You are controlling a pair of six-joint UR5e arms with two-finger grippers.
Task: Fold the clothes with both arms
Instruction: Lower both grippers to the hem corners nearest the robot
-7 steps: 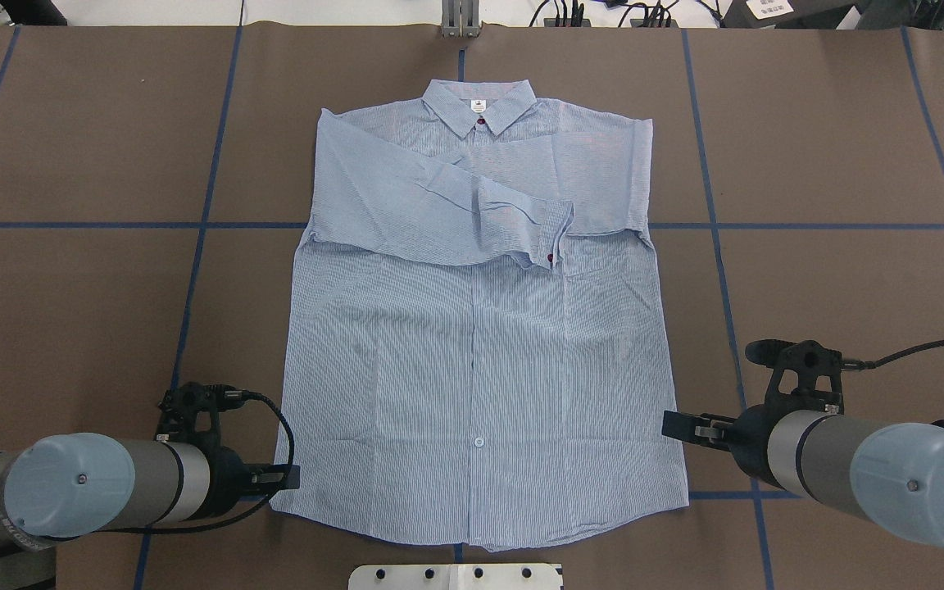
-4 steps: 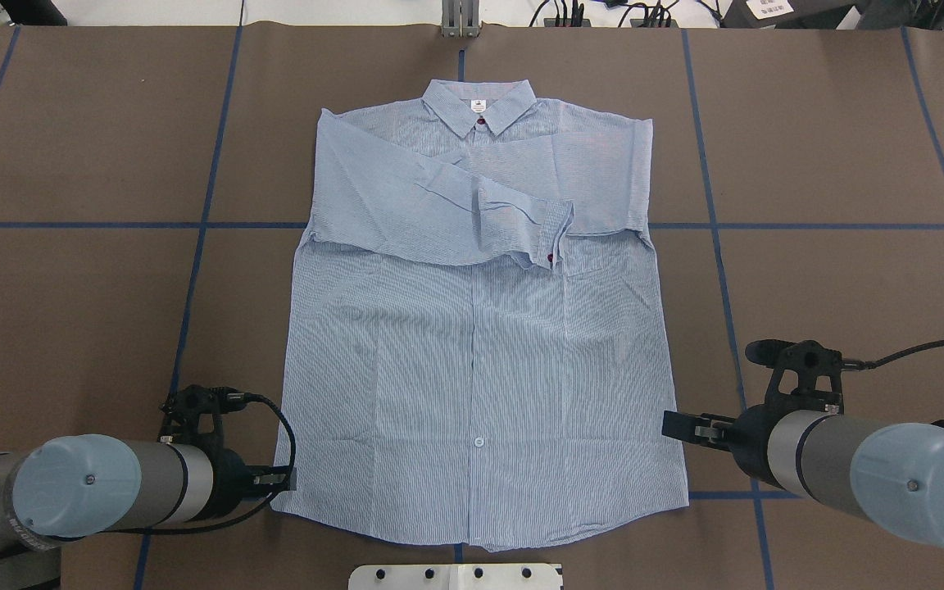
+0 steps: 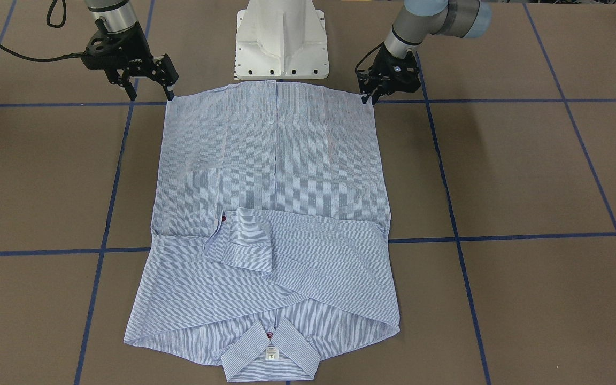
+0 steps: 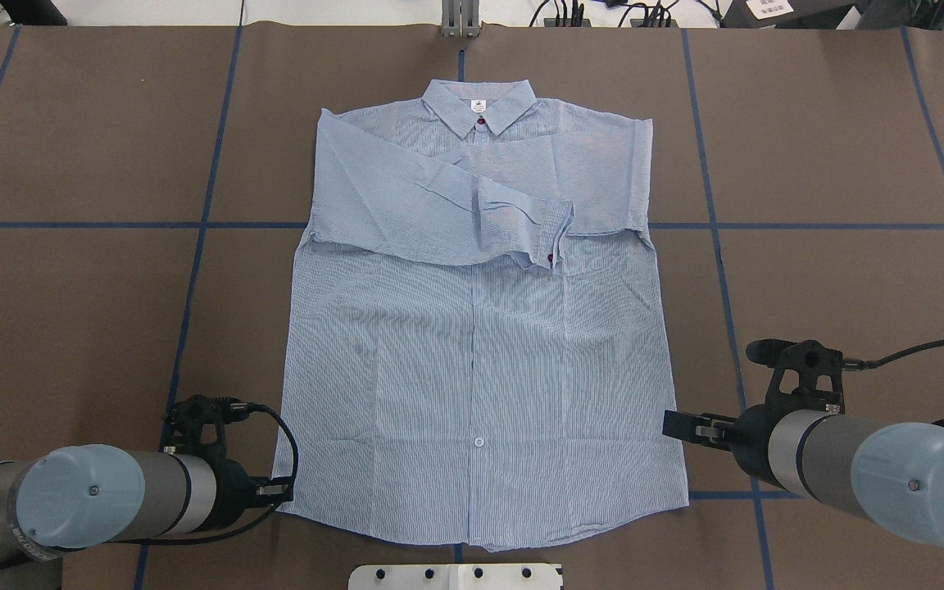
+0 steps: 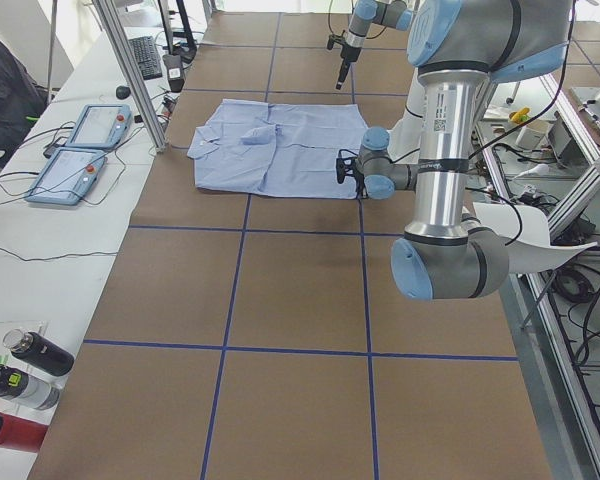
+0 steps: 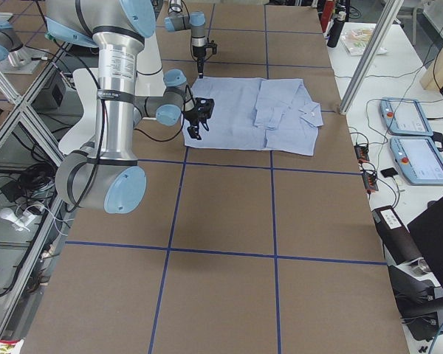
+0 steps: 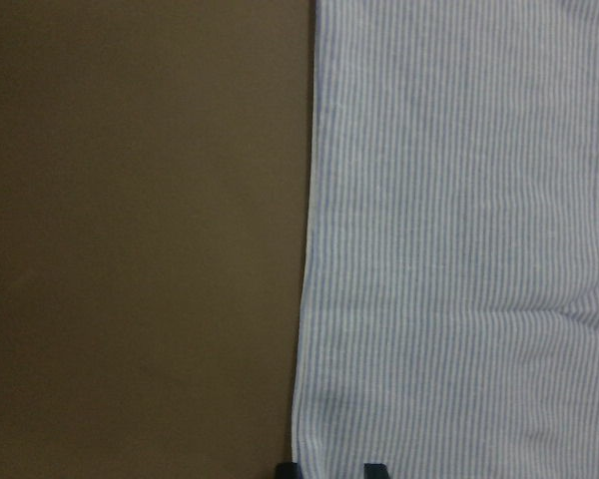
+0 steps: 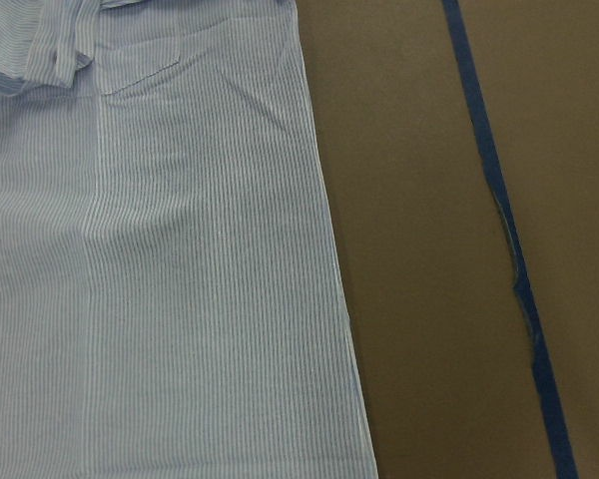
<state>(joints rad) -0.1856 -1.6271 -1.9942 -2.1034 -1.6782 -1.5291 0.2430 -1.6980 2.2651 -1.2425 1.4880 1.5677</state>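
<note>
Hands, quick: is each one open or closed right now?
Left hand: narrowly open, astride the shirt hem corner.
Right hand: open, empty.

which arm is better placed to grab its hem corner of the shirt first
Left. The left gripper sits at the shirt's hem corner, its fingertips straddling the cloth edge in the wrist view. The right gripper hangs open beside the side edge, short of its corner.
</note>
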